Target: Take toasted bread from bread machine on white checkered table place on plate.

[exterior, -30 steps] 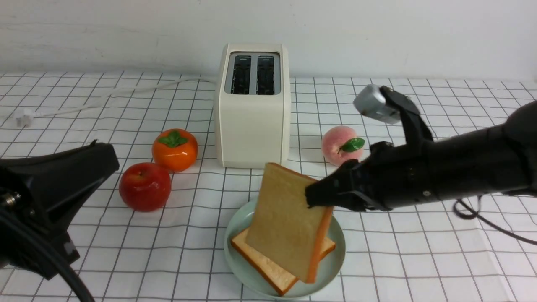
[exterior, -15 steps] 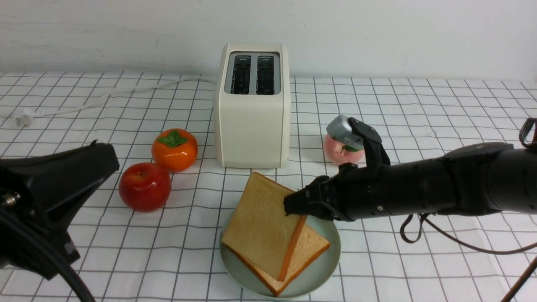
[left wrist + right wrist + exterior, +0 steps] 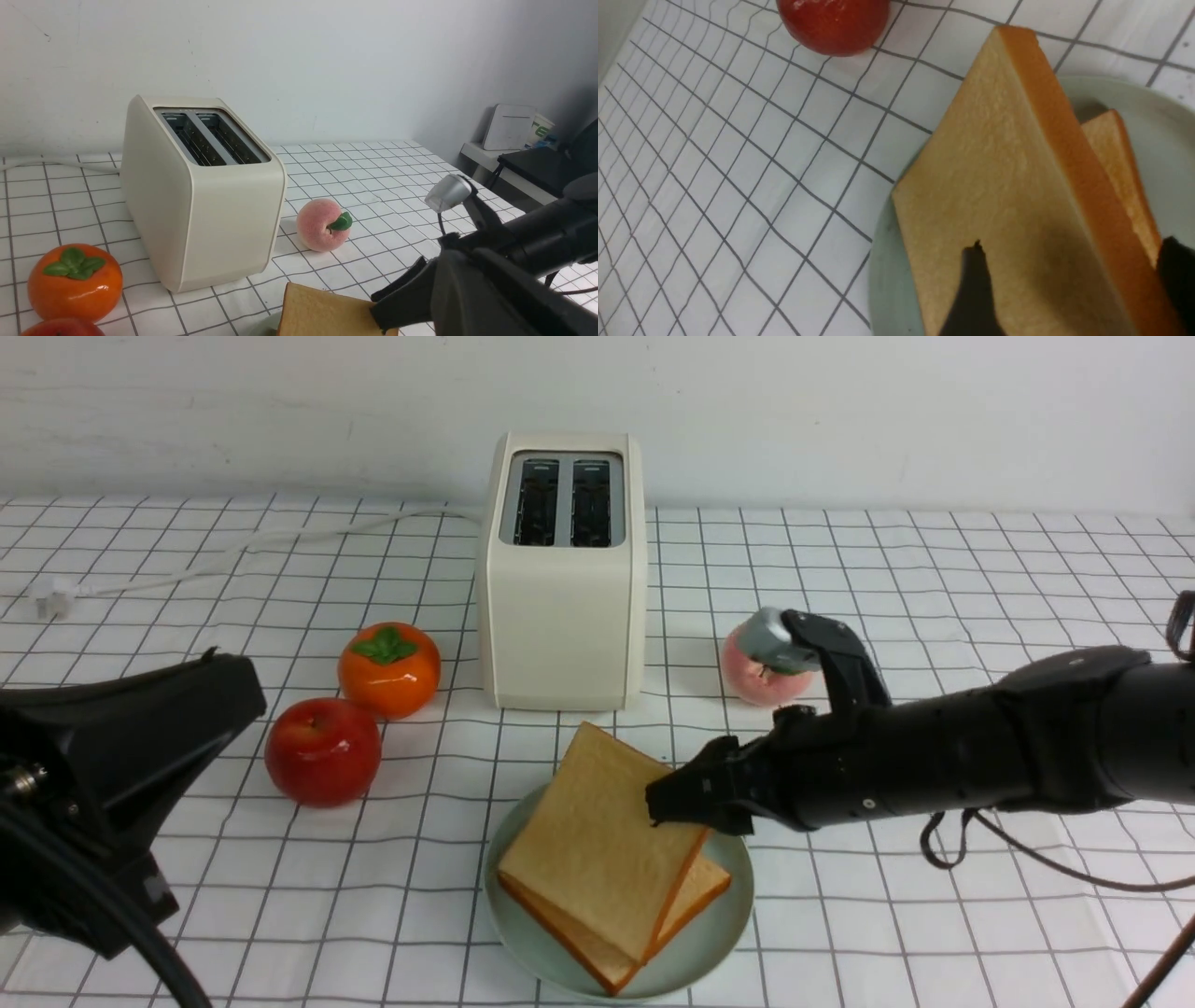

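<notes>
Front view, left to right: white plug (image 3: 53,596) and cord (image 3: 308,534) upper left, cord running to the toaster. Left arm (image 3: 121,784) fills the lower left, its end near the red apple (image 3: 323,752). Left gripper (image 3: 453,263) is a dark blur in its wrist view, fingers pressed together. Apple and persimmon (image 3: 388,670) sit left of center, close together; strip of bare grid between apple and plate. Toaster (image 3: 565,616) upright, upper center, slots showing; narrow band of table between its base and the plate. Plate (image 3: 733,933) lower center, near rim close to the frame's bottom edge. Both toasts are there: lower slice (image 3: 597,961) on the plate, upper slice (image 3: 607,840) overlapping it, tilted, far corner out past the rim. Right gripper (image 3: 698,803) is at the upper slice's right edge, fingers spread, one over the face, one beyond the crust; can't tell if either touches. Peach (image 3: 761,672) right of the toaster, partly behind the right arm (image 3: 943,756). White checkered table (image 3: 934,915) has room right of the plate, below the arm.
</notes>
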Motion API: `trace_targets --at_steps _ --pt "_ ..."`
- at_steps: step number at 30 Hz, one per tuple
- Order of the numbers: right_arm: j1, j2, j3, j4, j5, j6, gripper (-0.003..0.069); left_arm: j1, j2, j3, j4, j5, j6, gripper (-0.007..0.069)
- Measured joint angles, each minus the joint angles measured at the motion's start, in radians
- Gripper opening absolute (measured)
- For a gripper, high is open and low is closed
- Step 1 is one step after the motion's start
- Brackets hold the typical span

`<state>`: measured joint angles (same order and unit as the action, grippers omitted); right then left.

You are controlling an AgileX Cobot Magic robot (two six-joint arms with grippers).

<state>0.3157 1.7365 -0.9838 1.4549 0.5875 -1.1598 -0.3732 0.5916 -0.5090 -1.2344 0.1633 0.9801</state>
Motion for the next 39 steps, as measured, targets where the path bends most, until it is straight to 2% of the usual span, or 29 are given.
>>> trace_targets --at_steps 1,2,4,5,6,7,8,9,10,11,15,16,17,20,23,32,39 --pt "0.000 0.000 0.000 -0.006 0.000 0.004 0.0526 0.000 0.000 0.000 0.000 0.000 0.000 -0.0013" --pt "-0.025 -0.034 -0.001 -0.054 0.002 0.045 0.0559 0.000 0.000 0.000 0.000 0.001 0.000 -0.0013" --pt "-0.066 -0.087 -0.015 -0.185 0.018 0.147 0.0577 0.000 0.000 0.000 0.000 0.001 0.000 -0.0013" --pt "-0.069 -0.092 -0.015 -0.198 0.018 0.158 0.0577 0.000 0.000 0.000 0.000 0.001 0.000 -0.0013" --pt "-0.089 -0.135 -0.032 -0.314 0.049 0.275 0.0574 0.000 0.000 0.000 0.000 0.001 0.000 -0.0013" --pt "-0.091 -0.140 -0.034 -0.330 0.054 0.275 0.0574 0.000 0.000 0.000 0.000 0.001 0.000 -0.0013" --pt "-0.103 -0.194 -0.059 -0.477 0.105 0.430 0.0553 0.000 0.000 0.000 0.000 0.001 0.000 -0.0013" --pt "-0.105 -0.201 -0.062 -0.493 0.112 0.447 0.0553 0.000 0.000 0.000 0.000 0.001 0.000 -0.0013" --pt "-0.109 -0.262 -0.089 -0.630 0.173 0.589 0.0517 0.000 0.000 0.000 0.000 0.001 0.000 -0.0013" --pt "-0.110 -0.301 -0.109 -0.715 0.218 0.681 0.0487 0.000 0.000 0.000 0.000 0.002 0.000 -0.0013" --pt "-0.114 -0.454 -0.179 -1.002 0.398 0.991 0.0325 0.000 -0.008 0.000 0.000 0.008 0.000 -0.0013" --pt "-0.114 -0.463 -0.181 -1.015 0.398 0.991 0.0325 0.000 -0.011 0.000 0.000 0.008 0.000 -0.0013" --pt "-0.114 -0.529 -0.188 -1.099 0.459 1.073 0.0241 0.000 -0.021 0.000 0.000 0.008 0.000 -0.0013" --pt "-0.115 -0.681 -0.184 -1.243 0.556 1.151 0.0080 0.000 -0.073 0.002 0.000 0.008 -0.004 -0.0013" --pt "-0.115 -0.805 -0.151 -1.307 0.615 1.199 -0.0010 0.000 -0.145 0.030 0.000 0.008 -0.004 -0.0013" --pt "-0.115 -1.171 0.092 -1.328 0.650 1.293 -0.0015 0.000 -0.410 0.241 -0.003 -0.037 -0.004 -0.0013" --pt "-0.115 -1.309 0.319 -1.325 0.368 1.359 -0.0010 0.000 -0.460 0.330 -0.003 -0.046 -0.004 -0.0013"
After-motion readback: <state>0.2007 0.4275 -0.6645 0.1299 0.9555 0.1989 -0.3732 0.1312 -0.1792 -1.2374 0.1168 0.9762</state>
